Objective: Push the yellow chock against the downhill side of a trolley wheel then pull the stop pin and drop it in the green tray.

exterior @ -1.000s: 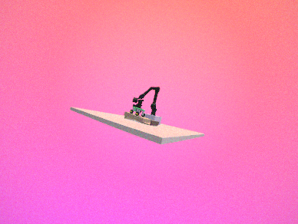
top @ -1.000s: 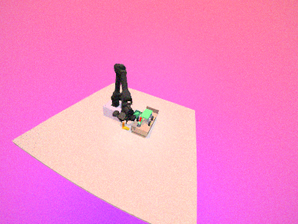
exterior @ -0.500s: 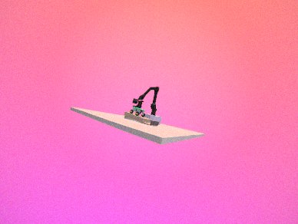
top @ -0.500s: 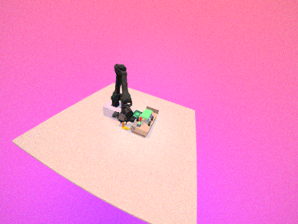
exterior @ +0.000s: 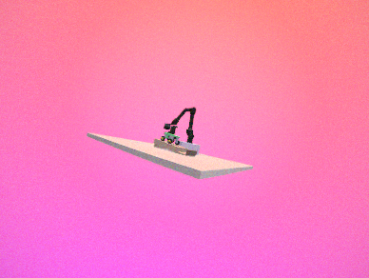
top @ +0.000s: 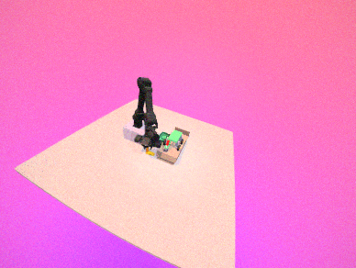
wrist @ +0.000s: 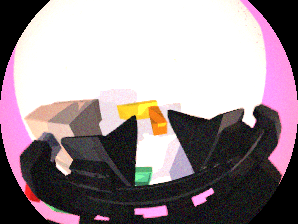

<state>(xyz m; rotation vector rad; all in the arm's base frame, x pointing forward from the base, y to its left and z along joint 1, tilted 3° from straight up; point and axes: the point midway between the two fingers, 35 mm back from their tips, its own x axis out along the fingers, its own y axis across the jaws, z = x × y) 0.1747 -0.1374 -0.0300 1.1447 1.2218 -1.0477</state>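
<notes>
Pink backdrop; one trolley point(top: 175, 137), one chock point(wrist: 148, 115), one tray point(top: 163, 136).

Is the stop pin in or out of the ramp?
In. The red-headed pin stands upright beside the green trolley, not in the claw.

A pale square table top point(top: 115, 193) is seen against a pink-to-magenta background. The black arm point(top: 145, 106) is mounted on a light grey base block point(top: 128, 132) near the far part of the table top and is bent downward. The gripper point(top: 147, 143) is positioned low, just above the yellow chock point(top: 149, 152), beside the tan ramp point(top: 168, 156). The green-topped trolley point(top: 175, 136) is carried on the ramp. A dark green tray point(top: 163, 136) is located between arm and trolley. Finger detail is too small to be resolved in the top and exterior views.
</notes>
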